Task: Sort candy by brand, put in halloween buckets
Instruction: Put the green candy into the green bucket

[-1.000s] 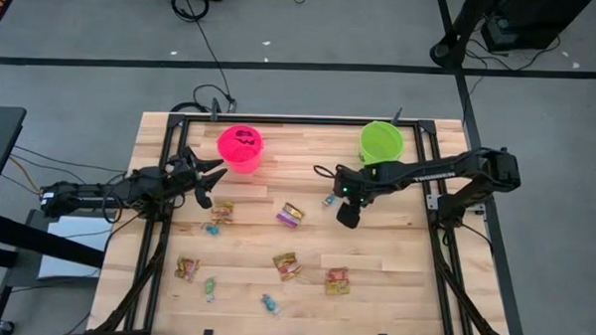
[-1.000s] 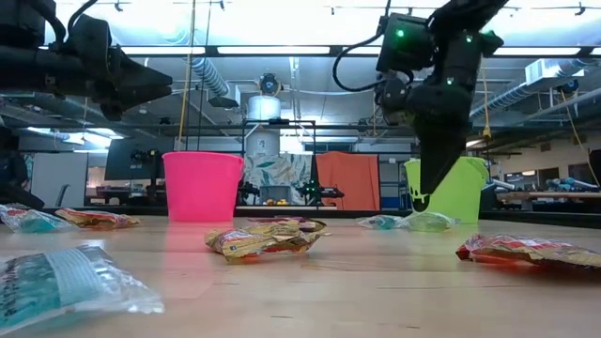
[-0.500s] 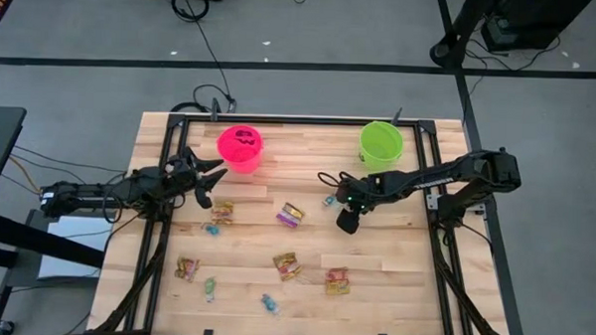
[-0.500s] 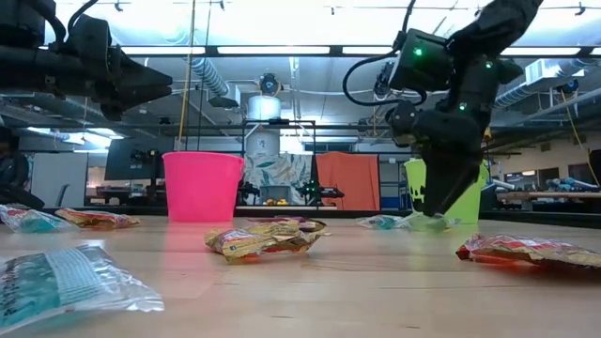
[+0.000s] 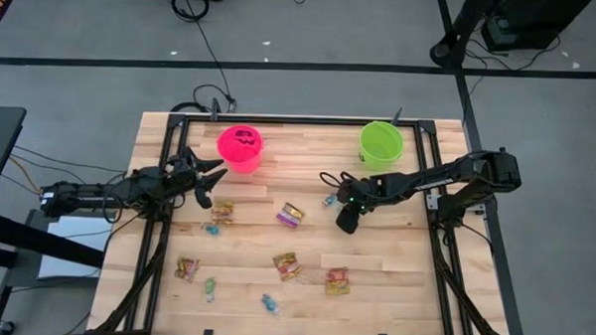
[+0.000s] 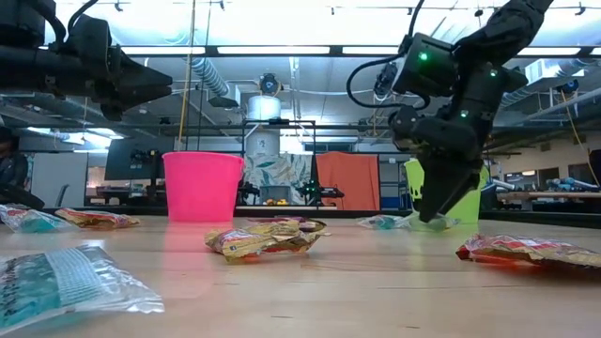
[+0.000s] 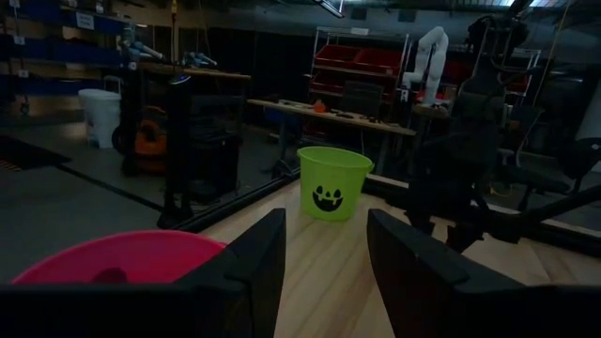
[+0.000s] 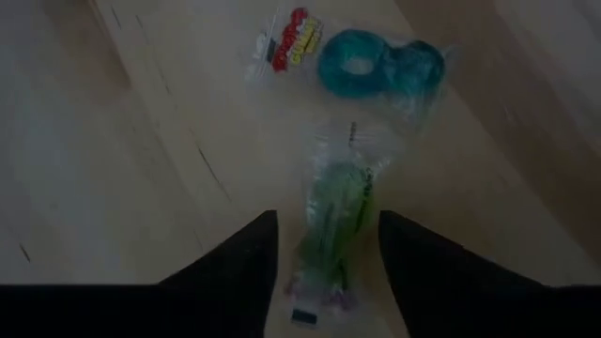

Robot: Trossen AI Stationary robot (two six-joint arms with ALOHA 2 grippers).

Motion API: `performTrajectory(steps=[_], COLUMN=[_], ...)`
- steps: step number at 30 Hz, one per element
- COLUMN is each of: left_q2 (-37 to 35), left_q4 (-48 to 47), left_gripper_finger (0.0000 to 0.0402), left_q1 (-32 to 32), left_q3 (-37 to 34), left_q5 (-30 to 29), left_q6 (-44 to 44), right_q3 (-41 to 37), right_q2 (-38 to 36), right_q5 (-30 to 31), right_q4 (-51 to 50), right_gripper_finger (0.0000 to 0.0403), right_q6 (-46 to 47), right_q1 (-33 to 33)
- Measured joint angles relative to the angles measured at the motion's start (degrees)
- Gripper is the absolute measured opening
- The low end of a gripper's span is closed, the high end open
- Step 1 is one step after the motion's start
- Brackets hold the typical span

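From above, the right gripper (image 5: 344, 221) hangs low a little right of the bench's middle, just short of the lime green bucket (image 5: 380, 143); the left gripper (image 5: 206, 176), fingers spread, waits beside the pink bucket (image 5: 240, 146). Its wrist view shows a green candy (image 8: 336, 221) between the parted fingers (image 8: 239, 272), long axis in line with them, a teal candy (image 8: 376, 66) beyond.

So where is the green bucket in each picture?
High view: the green bucket stands at the table's far edge, right of the middle.
Low view: right of centre, partly behind the right gripper.
Left wrist view: centre, showing a black face.
Right wrist view: not in it.
Shared landmark: the pink bucket.
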Motion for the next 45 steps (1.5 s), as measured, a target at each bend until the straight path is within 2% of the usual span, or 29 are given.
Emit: performTrajectory(steps=[8, 9, 18, 24, 28, 36, 40, 45], left_q2=[0.0, 0.0, 0.0, 0.0, 0.0, 0.0, 0.0, -0.01], left_q4=[0.0, 0.0, 0.0, 0.0, 0.0, -0.02, -0.07, -0.09], left_gripper_finger=[0.0157, 0.0157, 0.0157, 0.0157, 0.0157, 0.0157, 0.0157, 0.0157], left_q1=[0.0, 0.0, 0.0, 0.0, 0.0, 0.0, -0.02, -0.02], left_q3=[0.0, 0.0, 0.0, 0.0, 0.0, 0.0, 0.0, 0.0], left_q5=[0.0, 0.0, 0.02, 0.02, 0.02, 0.04, 0.09, 2.94], left_q6=[0.0, 0.0, -0.02, -0.03, -0.04, -0.04, -0.46, -1.53], right_q3=[0.0, 0.0, 0.0, 3.73, 10.34, 25.94, 28.48, 28.09], right_q2=[-0.07, -0.09, -0.04, -0.04, 0.0, -1.8, -3.86, -5.96], right_q5=[0.02, 0.04, 1.04, 2.42, 9.08, 28.9, 33.16, 34.69], right_q4=[0.48, 0.58, 2.92, -0.88, -11.19, -30.59, -33.99, -39.08], right_gripper_finger=[0.0023, 0.0014, 0.0007, 0.0007, 0.0006, 0.0006, 0.0006, 0.0006], right_q6=[-2.56, -3.0, -2.96, -5.27, -9.35, -17.75, -20.31, -19.8], right_q1=[0.2, 0.35, 0.99, 1.0, 0.94, -0.99, -6.0, -14.67])
